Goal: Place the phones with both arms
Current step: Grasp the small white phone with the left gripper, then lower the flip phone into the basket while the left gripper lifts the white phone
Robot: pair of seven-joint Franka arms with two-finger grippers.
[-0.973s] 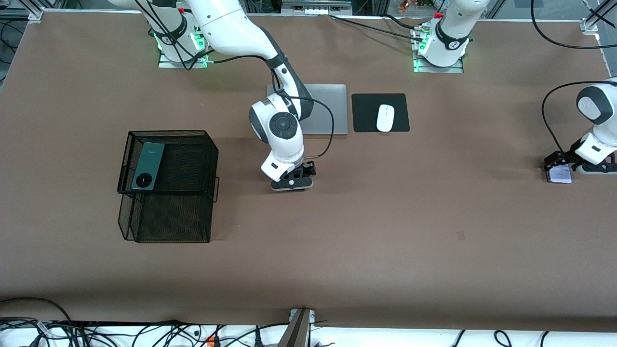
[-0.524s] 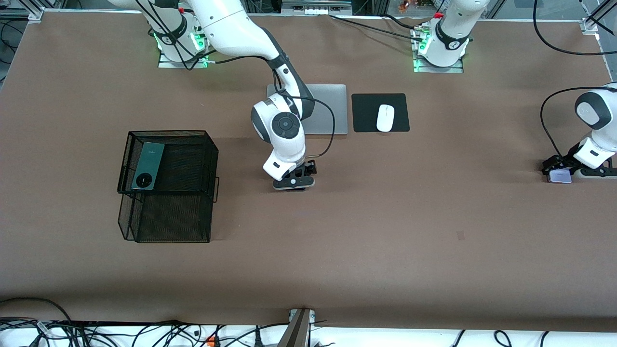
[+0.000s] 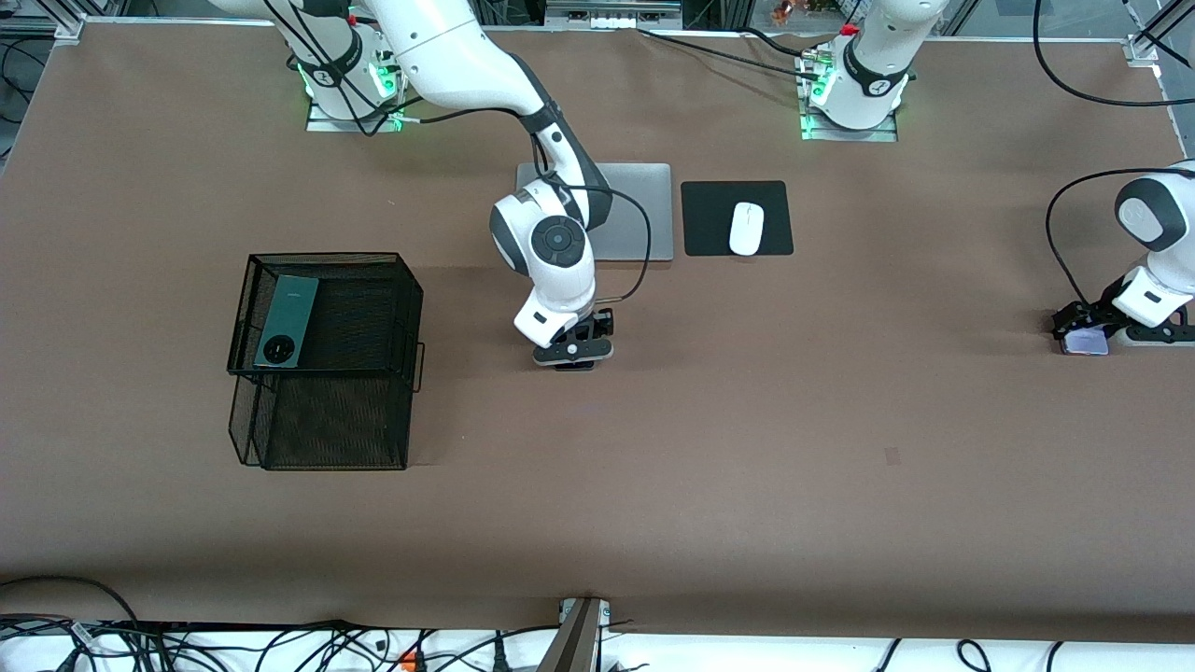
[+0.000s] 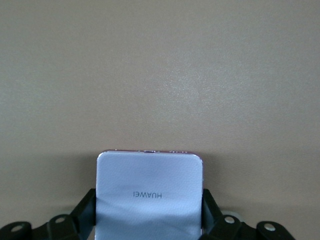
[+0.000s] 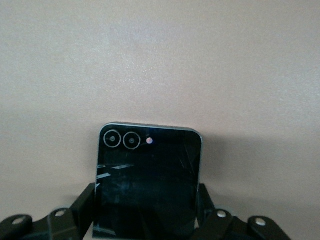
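Observation:
A small lilac-white phone (image 4: 150,182) lies flat on the brown table at the left arm's end (image 3: 1085,343). My left gripper (image 4: 149,206) is low over it (image 3: 1083,334), its black fingers (image 4: 86,205) pressed against the phone's two sides. A small black phone (image 5: 147,170) with two camera rings lies mid-table, nearer the front camera than the laptop. My right gripper (image 5: 147,202) is down on it (image 3: 574,357), with the fingers (image 5: 85,202) against its sides. The long dark-green phone (image 3: 285,322) rests on top of the black mesh basket (image 3: 373,317).
A silver laptop (image 3: 644,210) lies closed under the right arm's forearm. Beside it a white mouse (image 3: 746,228) sits on a black pad (image 3: 709,219). The mesh basket stands toward the right arm's end. Cables run along the table's near edge.
Both grippers have sunk slightly onto their phones and their fingers have closed in on the sides. The right wrist has drifted a little toward the left arm's end.

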